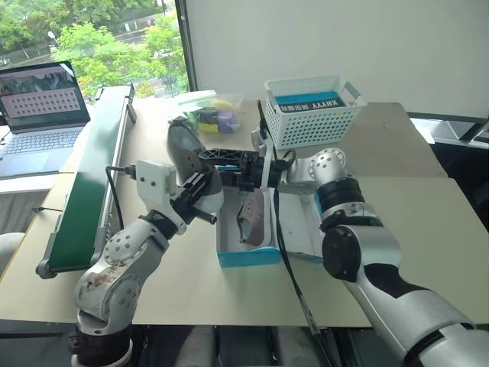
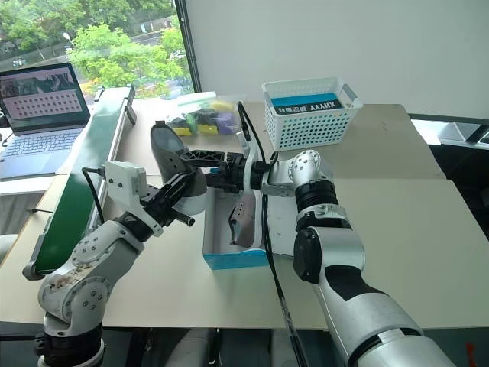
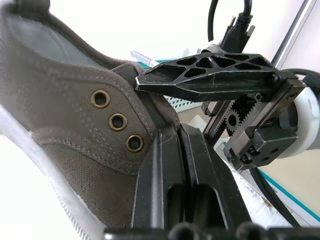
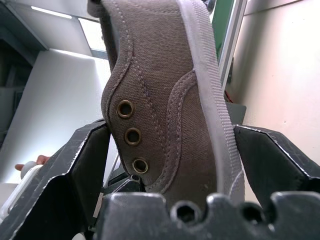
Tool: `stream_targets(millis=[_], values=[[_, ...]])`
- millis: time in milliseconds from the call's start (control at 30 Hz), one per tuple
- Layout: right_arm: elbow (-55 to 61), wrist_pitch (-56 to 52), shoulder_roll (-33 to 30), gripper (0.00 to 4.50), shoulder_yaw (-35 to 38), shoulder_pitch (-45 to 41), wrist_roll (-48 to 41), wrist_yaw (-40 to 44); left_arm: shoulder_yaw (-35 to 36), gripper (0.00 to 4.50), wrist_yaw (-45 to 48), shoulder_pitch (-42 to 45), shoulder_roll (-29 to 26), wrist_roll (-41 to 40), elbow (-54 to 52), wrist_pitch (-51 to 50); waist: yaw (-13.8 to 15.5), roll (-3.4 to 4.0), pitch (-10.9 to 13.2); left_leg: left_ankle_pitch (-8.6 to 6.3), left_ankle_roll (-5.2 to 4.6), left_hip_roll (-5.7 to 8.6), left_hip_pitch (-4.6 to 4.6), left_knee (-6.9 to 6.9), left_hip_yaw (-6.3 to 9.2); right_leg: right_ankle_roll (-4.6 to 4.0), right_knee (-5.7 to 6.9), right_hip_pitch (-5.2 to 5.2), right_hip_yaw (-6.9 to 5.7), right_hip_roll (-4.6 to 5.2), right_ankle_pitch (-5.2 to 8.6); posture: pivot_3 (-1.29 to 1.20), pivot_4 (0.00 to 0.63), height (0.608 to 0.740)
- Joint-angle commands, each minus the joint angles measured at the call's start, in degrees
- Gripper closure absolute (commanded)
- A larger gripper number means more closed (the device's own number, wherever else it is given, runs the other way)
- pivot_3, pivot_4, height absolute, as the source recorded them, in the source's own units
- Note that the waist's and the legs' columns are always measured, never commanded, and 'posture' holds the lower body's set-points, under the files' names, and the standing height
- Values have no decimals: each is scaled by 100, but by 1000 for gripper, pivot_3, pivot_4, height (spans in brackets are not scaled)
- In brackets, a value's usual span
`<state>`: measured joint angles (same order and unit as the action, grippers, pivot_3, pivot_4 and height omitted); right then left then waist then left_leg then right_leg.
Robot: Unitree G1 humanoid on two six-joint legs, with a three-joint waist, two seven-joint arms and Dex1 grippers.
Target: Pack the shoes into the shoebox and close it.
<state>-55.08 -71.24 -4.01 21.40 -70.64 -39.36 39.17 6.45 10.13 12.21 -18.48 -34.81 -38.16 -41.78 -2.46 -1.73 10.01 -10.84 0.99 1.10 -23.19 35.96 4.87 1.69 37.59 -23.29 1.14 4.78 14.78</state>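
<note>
My left gripper (image 1: pixel 205 191) is shut on the edge of one grey-taupe shoe (image 1: pixel 183 149) and holds it up, heel high, above the table just left of the shoebox (image 1: pixel 248 258). In the left wrist view its fingers (image 3: pixel 170 170) pinch the shoe (image 3: pixel 65 115) by the eyelets. My right gripper (image 2: pixel 191 164) reaches in from the right and is open. Its fingers (image 4: pixel 75 165) stand on either side of the held shoe (image 4: pixel 165 90), with a gap on both sides. The other shoe (image 1: pixel 254 218) lies on its side inside the open blue box. The box's white-lined lid (image 1: pixel 302 225) is folded out to the right.
A white lattice basket (image 1: pixel 313 111) holding a blue and black item stands behind the box. A clear bag of coloured things (image 1: pixel 214 115) lies at the back. A green conveyor (image 1: pixel 92 176) and a laptop (image 1: pixel 42 107) are on the left.
</note>
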Motion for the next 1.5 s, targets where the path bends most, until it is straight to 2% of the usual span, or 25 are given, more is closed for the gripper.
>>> stream_targets(millis=[33, 67, 133, 167, 267, 333, 367, 467, 533, 767, 867, 1000, 1167, 1233, 1333, 1400, 1500], values=[[15, 207, 0, 0, 137, -144, -101, 105, 17, 4481, 59, 83, -35, -89, -226, 52, 0, 0, 0, 0, 0, 0, 0, 0, 0, 0, 0, 0, 0, 0, 0, 0, 150, 733], [21, 231, 7, 0, 142, -148, -103, 88, 16, 4481, 57, 79, -34, -88, -223, 55, -3, 0, 0, 0, 0, 0, 0, 0, 0, 0, 0, 0, 0, 0, 0, 0, 150, 733], [74, 286, 22, 516, 115, -144, -84, 52, 16, 4500, 51, 71, -33, -84, -218, 55, -3, 0, 0, 0, 0, 0, 0, 0, 0, 0, 0, 0, 0, 0, 0, 0, 150, 733], [111, 298, 27, 626, 97, -140, -80, 47, 12, 4500, 52, 67, -36, -77, -216, 56, -3, 0, 0, 0, 0, 0, 0, 0, 0, 0, 0, 0, 0, 0, 0, 0, 150, 733], [241, 233, 38, 1732, 109, -152, -150, 44, 20, 4500, 37, 67, -32, -70, -206, 57, -1, 0, 0, 0, 0, 0, 0, 0, 0, 0, 0, 0, 0, 0, 0, 0, 150, 733], [288, 193, 48, 2252, 161, -162, -214, 34, 23, 4500, 32, 73, -29, -68, -200, 57, 2, 0, 0, 0, 0, 0, 0, 0, 0, 0, 0, 0, 0, 0, 0, 0, 150, 733], [309, 182, 52, 2703, 186, -165, -241, 27, 21, 4500, 31, 77, -27, -67, -197, 57, 1, 0, 0, 0, 0, 0, 0, 0, 0, 0, 0, 0, 0, 0, 0, 0, 150, 733], [321, 180, 58, 3591, 269, -183, -298, -21, 8, 4500, 26, 97, -21, -58, -186, 54, -1, 0, 0, 0, 0, 0, 0, 0, 0, 0, 0, 0, 0, 0, 0, 0, 150, 733], [310, 196, 58, 4022, 312, -196, -315, -51, 1, 4500, 29, 105, -30, -46, -172, 40, 1, 0, 0, 0, 0, 0, 0, 0, 0, 0, 1, 0, 0, 0, 0, 0, 150, 733], [382, 201, 62, 4115, 415, -209, -371, -190, -131, 4500, -33, 35, -222, 285, -104, -34, -1, 0, 0, 0, 0, 0, 0, 0, 0, 0, 1, 0, 0, 0, 0, 0, 150, 733], [495, 338, 90, 4115, 577, -231, -440, -469, -123, 3723, 20, 8, -303, 384, -119, 63, 4, 0, 0, 0, 0, 0, 0, 0, 0, 0, 1, 0, 0, 0, 0, 0, 150, 733], [604, 945, 108, 4115, 981, -251, -450, -1262, -193, 2312, 178, -44, -504, 465, -207, 77, 4, 1, 0, 0, 0, 0, 0, -1, 1, 0, 0, -1, 0, 0, 0, 0, 150, 733], [773, 1587, -4, 4115, 1212, -365, -273, -2498, 82, 2312, 572, -352, -794, 243, -555, 151, 0, 2, 1, 0, 0, 0, -2, -2, 0, 0, -1, -2, 1, 0, 0, 0, 150, 733], [1283, 1186, -61, 4115, 1017, -403, -178, -3015, 558, 2312, 932, -682, -1082, -175, -738, 57, -15, 4, 3, 0, 0, -2, -8, -3, -1, 0, 1, -13, 5, 0, 0, 0, 150, 733], [2085, 16, -82, 4115, 788, -227, -222, -3692, 1300, 2312, 1458, -1183, -1490, -723, -748, 19, -25, 6, 4, 0, 0, -5, -36, -4, -18, -1, 21, -63, 29, -1, 0, 0, 150, 733], [2800, -968, 36, 4115, 787, -1, -280, -4170, 1724, 2312, 2046, -1613, -1909, -867, -643, 93, -47, 7, 4, 1, -1, -9, -57, -3, -29, -1, 37, -93, 45, -5, 0, 0, 150, 733], [3698, -1987, 235, 4115, 754, 313, -416, -4478, 1994, 2312, 2715, -1995, -2392, -913, -514, 238, -44, 9, 5, 1, -1, -12, -55, -5, -33, -3, 37, -95, 52, -12, 1, 0, 150, 733]])
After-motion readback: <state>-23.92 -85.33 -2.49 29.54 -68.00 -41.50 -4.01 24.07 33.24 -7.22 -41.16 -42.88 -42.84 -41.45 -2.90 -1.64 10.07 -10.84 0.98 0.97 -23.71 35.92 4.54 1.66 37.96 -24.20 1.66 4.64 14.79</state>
